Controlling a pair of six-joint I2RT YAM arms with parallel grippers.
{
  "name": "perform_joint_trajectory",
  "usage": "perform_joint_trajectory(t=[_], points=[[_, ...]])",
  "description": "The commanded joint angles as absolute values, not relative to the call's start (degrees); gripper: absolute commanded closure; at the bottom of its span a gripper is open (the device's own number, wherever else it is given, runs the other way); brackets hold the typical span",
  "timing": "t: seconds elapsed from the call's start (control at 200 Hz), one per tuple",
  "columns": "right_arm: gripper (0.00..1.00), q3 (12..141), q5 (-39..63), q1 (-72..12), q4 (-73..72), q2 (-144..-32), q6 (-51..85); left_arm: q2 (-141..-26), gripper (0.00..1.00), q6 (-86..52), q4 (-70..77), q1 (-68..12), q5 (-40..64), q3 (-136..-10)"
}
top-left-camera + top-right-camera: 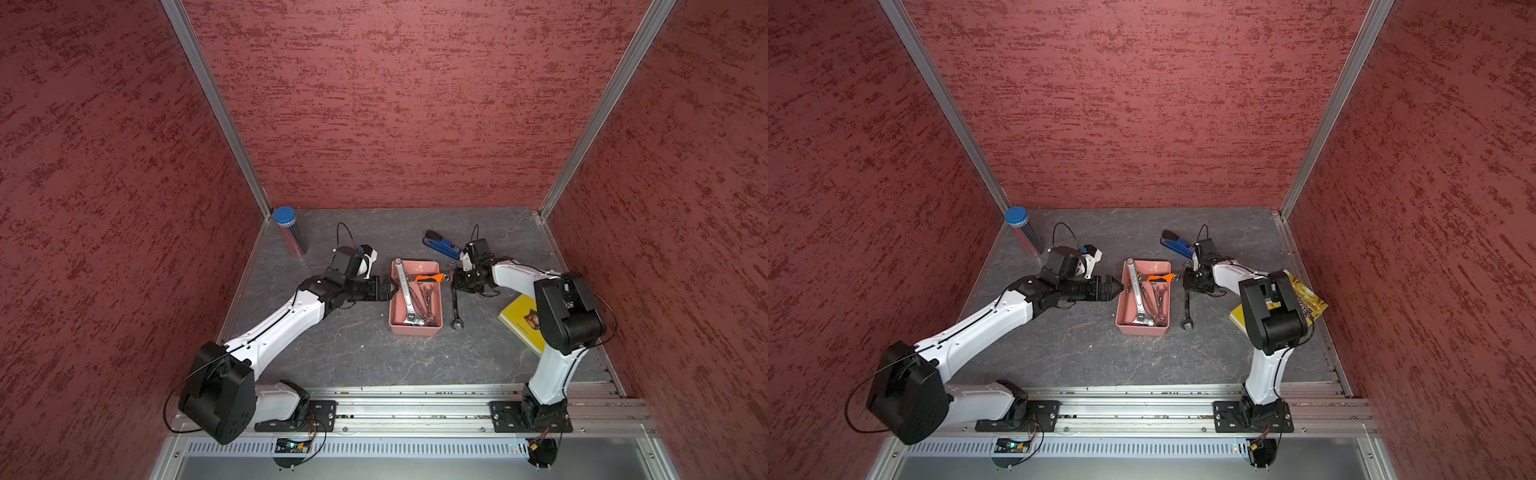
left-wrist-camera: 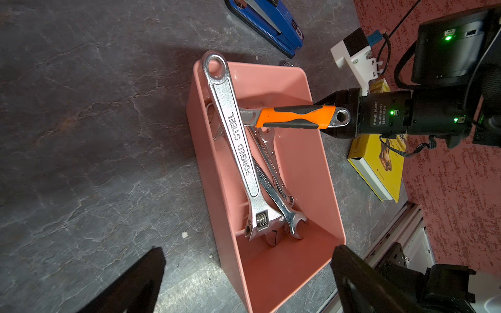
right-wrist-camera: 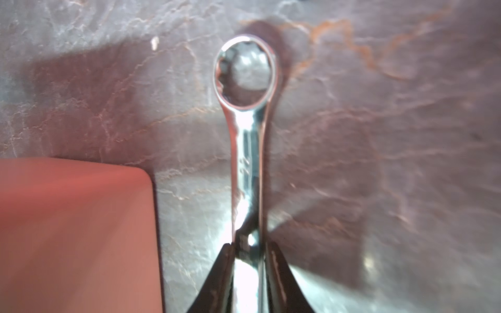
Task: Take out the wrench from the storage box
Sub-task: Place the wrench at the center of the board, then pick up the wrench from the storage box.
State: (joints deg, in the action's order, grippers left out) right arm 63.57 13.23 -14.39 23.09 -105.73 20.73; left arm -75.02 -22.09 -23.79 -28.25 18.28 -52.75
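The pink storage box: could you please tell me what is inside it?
A big steel wrench lies on top, crossing an orange-handled wrench whose handle overhangs the box rim. Slimmer spanners lie beneath. The orange one's head and parts of the spanners are largely covered.

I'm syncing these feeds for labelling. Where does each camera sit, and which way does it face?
Top views: high over the front rail, facing down toward the back wall; left arm and right arm show whole, box between them.
Left wrist: on the left arm, looking across the box at the right arm; open left gripper shows.
Right wrist: on the right arm, looking down at the table along a wrench; right gripper straddles it.
Shared: all four show the box.
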Motion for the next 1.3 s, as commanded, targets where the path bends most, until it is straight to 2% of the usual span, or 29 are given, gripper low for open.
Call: perform_joint_trajectory(t=[0.0, 0.331, 0.626, 0.882, 1.292], points=[[0.74, 63.29, 11.86, -13.97, 25.93, -102.6, 20.81, -75.67, 0.0, -21.45, -24.04, -28.01, 19.34, -53.68], [0.68, 69.44, 13.18, -14.51, 33.86, -90.76, 20.76, -74.67, 0.0, -20.67, -25.65, -27.7, 18.97, -55.1], [0.56, 71.6, 11.55, -27.1, 36.04, -84.02, 27.09, -72.9, 0.0, -20.04, -26.6, -25.56, 19.25, -55.64], [0.5, 73.21, 1.21, -40.53, 31.75, -92.04, 34.45, -71.74, 0.0, -21.81, -25.21, -25.11, 20.24, -55.07], [0.51, 76.97, -1.81, -43.82, 24.41, -106.55, 34.05, -68.13, 0.0, -23.69, -24.28, -25.05, 20.05, -51.08]])
